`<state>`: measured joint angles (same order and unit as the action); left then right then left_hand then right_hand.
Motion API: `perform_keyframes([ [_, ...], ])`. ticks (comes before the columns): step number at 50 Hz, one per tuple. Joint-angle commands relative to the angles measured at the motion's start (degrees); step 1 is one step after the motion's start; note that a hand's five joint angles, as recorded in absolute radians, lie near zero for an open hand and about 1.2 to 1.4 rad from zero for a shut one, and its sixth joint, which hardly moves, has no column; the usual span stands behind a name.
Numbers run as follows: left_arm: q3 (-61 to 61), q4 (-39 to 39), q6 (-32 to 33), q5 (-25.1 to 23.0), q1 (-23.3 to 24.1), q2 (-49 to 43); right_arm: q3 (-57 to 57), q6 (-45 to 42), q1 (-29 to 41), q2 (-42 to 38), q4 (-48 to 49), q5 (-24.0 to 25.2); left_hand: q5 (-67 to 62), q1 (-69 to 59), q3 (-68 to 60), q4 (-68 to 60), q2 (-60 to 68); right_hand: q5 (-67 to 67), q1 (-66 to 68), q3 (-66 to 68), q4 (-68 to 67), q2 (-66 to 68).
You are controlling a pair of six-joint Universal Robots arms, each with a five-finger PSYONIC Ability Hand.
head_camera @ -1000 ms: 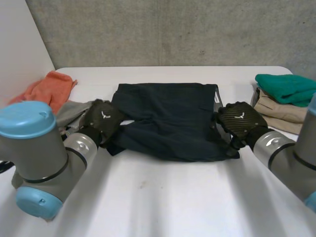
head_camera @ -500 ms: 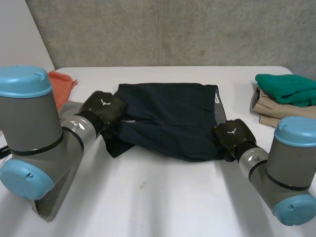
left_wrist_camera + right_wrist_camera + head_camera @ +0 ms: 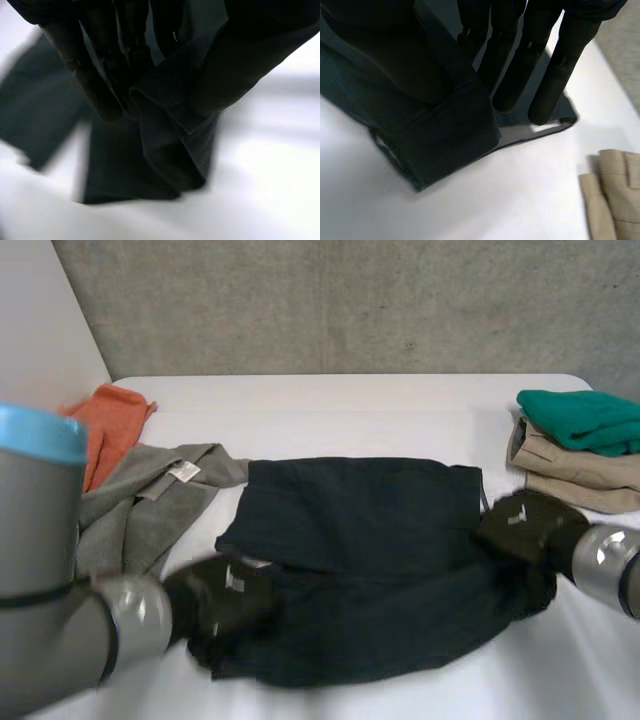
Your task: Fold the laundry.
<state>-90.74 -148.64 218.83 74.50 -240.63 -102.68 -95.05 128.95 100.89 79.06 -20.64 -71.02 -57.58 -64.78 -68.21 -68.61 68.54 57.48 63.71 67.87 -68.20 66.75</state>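
Navy garment [image 3: 360, 530], long axis left-to-right

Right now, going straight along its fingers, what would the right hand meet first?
The right hand pinches the dark garment, whose corner comes first; then bare white table, beige trousers probably aside.

Lighting: even, diffuse, from above; white table [image 3: 350, 400] bright, glaring near-white in the left wrist view. The dark garment [image 3: 370, 540] reads almost black, folds barely lit; soft shadow beneath the beige folded stack [image 3: 570, 465].
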Motion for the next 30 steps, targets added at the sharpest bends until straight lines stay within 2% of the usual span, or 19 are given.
perform_keyframes([
  [1,20.9,-12.6,-6.0,10.0,0.1,-13.4,13.8,14.1,4.0,-12.1,9.2,-6.5,-12.4,-15.2,-11.8,-11.4,11.5,12.5,16.3,12.1,-11.8,13.2],
  [7,39.5,-12.8,-7.8,15.8,0.5,-26.5,24.8,20.8,6.9,-21.6,16.2,-11.9,-12.4,-15.2,-11.8,-11.4,11.5,12.5,16.3,12.1,-11.8,13.2],
  [14,57.6,-12.5,-7.9,20.7,0.7,-40.3,34.3,21.5,9.1,-32.1,23.7,-14.8,-12.4,-15.2,-11.8,-11.4,11.5,12.5,16.3,12.1,-11.8,13.2],
  [21,68.8,-12.3,-8.4,21.3,1.9,-48.0,42.2,20.7,9.8,-41.1,29.7,-17.4,-12.4,-15.2,-11.8,-11.4,11.5,12.5,16.3,12.1,-11.8,13.2],
  [22,71.0,-12.5,-8.7,21.5,2.2,-49.1,43.9,20.9,9.8,-42.5,31.6,-18.3,-2.6,-5.4,-2.0,-1.6,1.7,3.8,7.6,3.4,-3.1,4.6],
  [25,73.4,-12.8,-9.6,22.0,2.3,-49.9,45.6,21.4,9.8,-43.7,35.1,-20.4,28.2,25.4,28.8,29.2,-29.1,-37.5,-33.7,-37.9,38.2,-36.8],
  [26,74.4,-12.7,-10.9,22.1,2.4,-50.1,46.3,22.0,9.8,-44.3,37.6,-22.2,47.3,44.4,47.9,48.3,-48.2,-47.3,-43.5,-47.7,48.0,-46.6],
  [27,74.6,-12.6,-11.6,22.0,2.5,-50.0,46.5,22.2,9.8,-44.4,38.5,-22.9,57.6,54.8,58.2,58.6,-58.5,-50.4,-46.6,-50.8,51.1,-49.7],
  [28,74.5,-12.5,-12.4,21.8,2.7,-49.8,46.6,22.5,9.7,-44.4,39.4,-23.8,57.6,54.8,58.2,58.6,-58.5,-55.6,-51.8,-56.0,56.3,-54.8],
  [30,74.0,-12.3,-14.3,21.2,3.6,-48.6,46.4,23.4,9.3,-43.9,41.4,-25.2,57.6,54.8,58.2,58.6,-58.5,-57.5,-53.7,-57.9,58.2,-56.8],
])
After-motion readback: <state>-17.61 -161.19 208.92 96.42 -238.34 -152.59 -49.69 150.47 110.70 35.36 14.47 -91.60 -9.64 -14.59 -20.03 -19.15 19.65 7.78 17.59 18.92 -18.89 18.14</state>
